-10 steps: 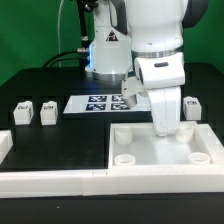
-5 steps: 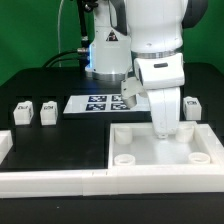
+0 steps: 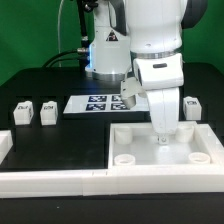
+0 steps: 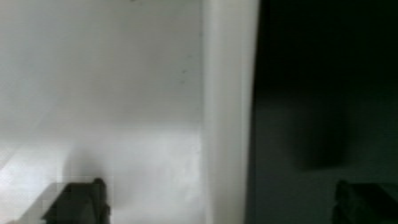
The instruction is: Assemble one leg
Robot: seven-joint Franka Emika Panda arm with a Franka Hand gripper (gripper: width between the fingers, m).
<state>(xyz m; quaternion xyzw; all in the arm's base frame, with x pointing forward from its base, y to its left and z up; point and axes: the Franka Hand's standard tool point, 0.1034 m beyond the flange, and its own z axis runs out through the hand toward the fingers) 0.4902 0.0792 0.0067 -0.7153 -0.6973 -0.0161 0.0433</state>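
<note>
Jaws stand wide apart, empty, above the white tray (image 3: 140, 143). From them you see one leg (image 3: 47, 110) at nine o'clock, another leg (image 3: 190, 107) at two o'clock.

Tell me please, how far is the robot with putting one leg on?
Done: nothing visible; both near sockets of the tray are empty. In hand: nothing; the jaws stand open, low over the tray's far rim. Left: all of it. The three legs in view lie loose on the table; one must be picked up and fitted into a socket.
</note>
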